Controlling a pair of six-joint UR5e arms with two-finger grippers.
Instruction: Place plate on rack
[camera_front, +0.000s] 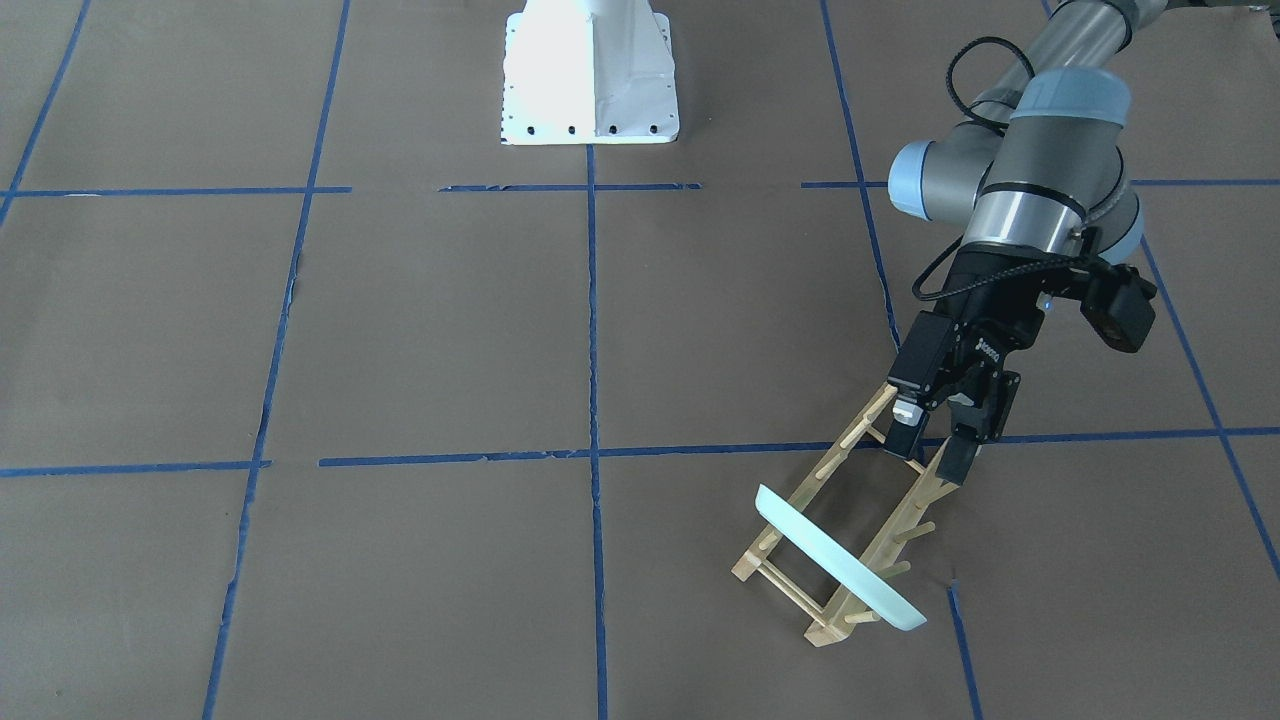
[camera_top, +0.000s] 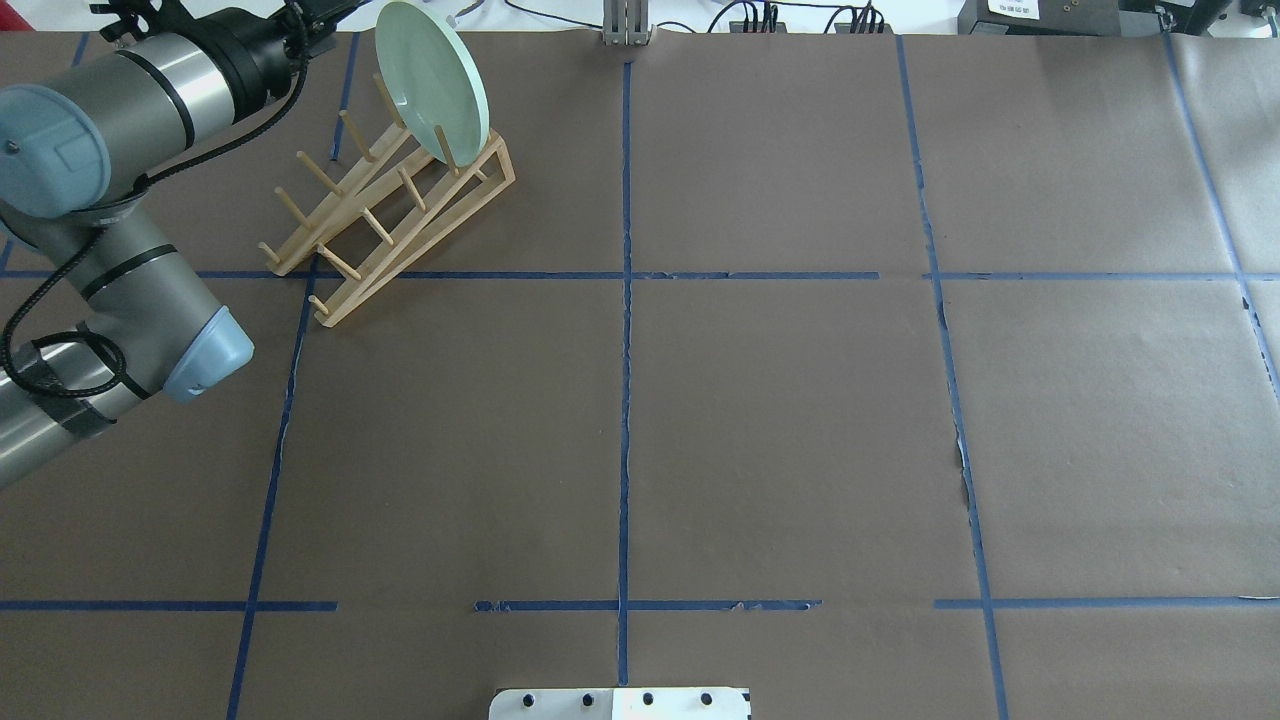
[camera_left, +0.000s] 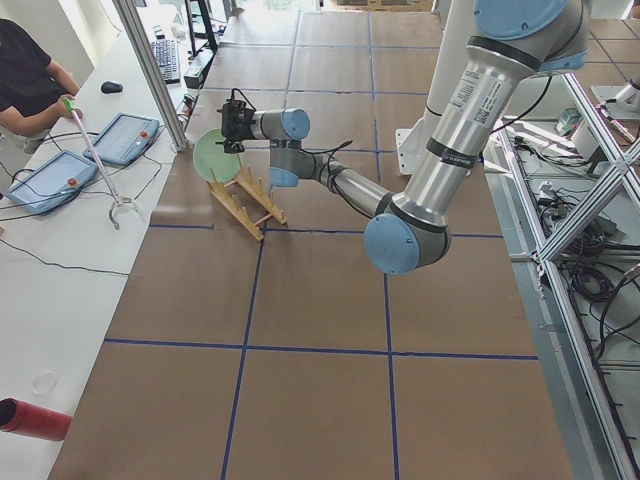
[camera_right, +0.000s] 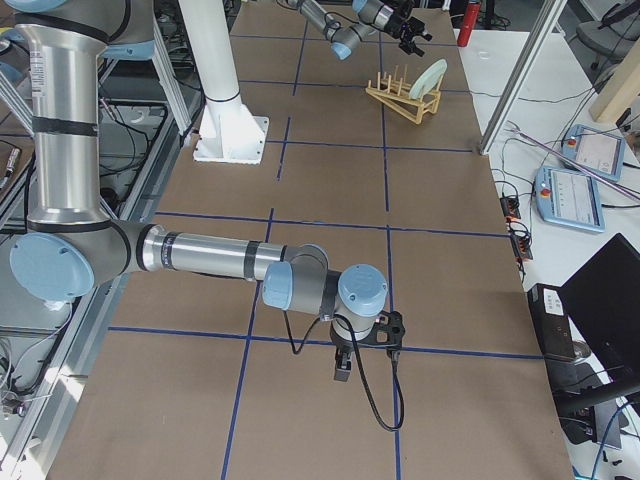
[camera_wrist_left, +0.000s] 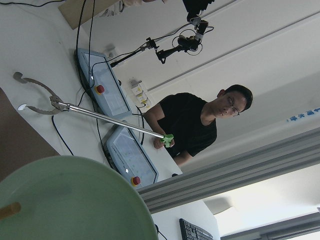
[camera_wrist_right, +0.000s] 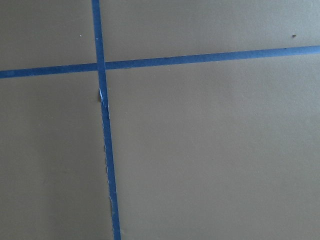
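Observation:
The pale mint-green plate (camera_front: 838, 560) stands on edge in the wooden rack (camera_front: 850, 500), between pegs at the rack's end farthest from the robot. It also shows in the overhead view (camera_top: 432, 80) and fills the lower left of the left wrist view (camera_wrist_left: 65, 200). My left gripper (camera_front: 932, 440) hovers over the rack's other end, open and empty, apart from the plate. My right gripper (camera_right: 342, 368) shows only in the exterior right view, low over bare paper far from the rack (camera_right: 400, 95). It is open.
The robot's white pedestal (camera_front: 590, 80) stands at the table's middle edge. An operator (camera_left: 25, 80) sits beyond the far table edge holding a grabber tool (camera_left: 95, 160) near two tablets. Blue tape lines cross the brown paper.

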